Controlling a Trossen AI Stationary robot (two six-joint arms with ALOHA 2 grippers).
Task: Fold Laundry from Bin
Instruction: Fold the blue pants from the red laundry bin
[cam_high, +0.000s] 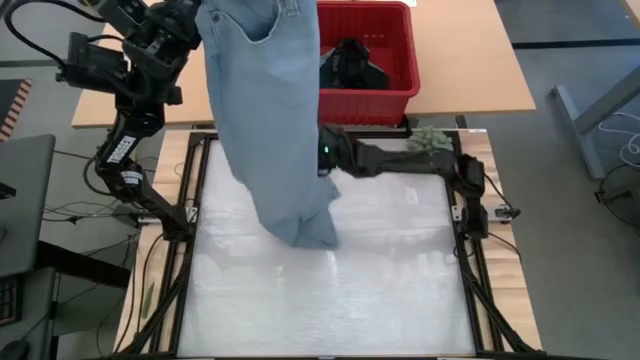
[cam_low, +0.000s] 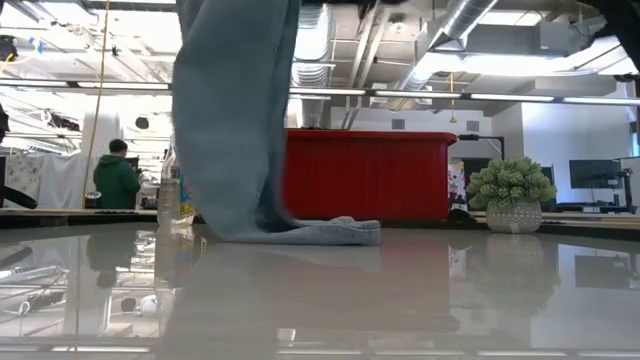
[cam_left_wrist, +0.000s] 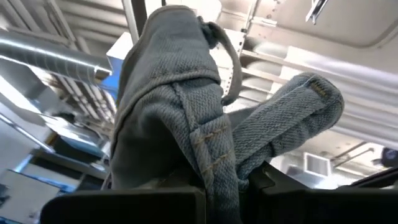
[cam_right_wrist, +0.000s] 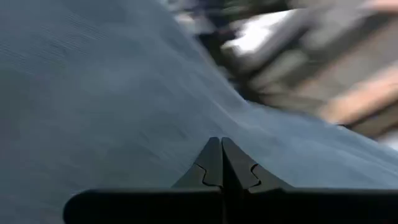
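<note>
A pair of faded light-blue jeans (cam_high: 265, 110) hangs from my left gripper (cam_left_wrist: 217, 186), which is raised high over the table's far left and shut on them. The leg ends (cam_low: 320, 232) lie bunched on the white table top (cam_high: 330, 290). My right gripper (cam_right_wrist: 221, 142) is shut at the hanging cloth's right side, about halfway up (cam_high: 325, 160). The red bin (cam_high: 365, 50) stands beyond the table's far edge with a black garment (cam_high: 350, 65) in it. My left gripper pinches a bunched fold of the jeans' waistband end (cam_left_wrist: 211, 149), with its seam and belt loop, between its two fingers. Several layers stand up past the fingers. The jeans hang below the gripper, their leg ends (cam_high: 310, 230) on the table. My right gripper points its shut fingertips (cam_right_wrist: 211, 155) at the denim's face (cam_right_wrist: 124, 93), level from the table's right; I cannot tell whether they touch it or have cloth between them.
A fuzzy green ball in a small pot (cam_high: 430, 140) stands at the far right corner. A clear spray bottle (cam_low: 168, 195) stands behind the jeans at the far left. A person in green (cam_low: 117, 175) is in the room beyond.
</note>
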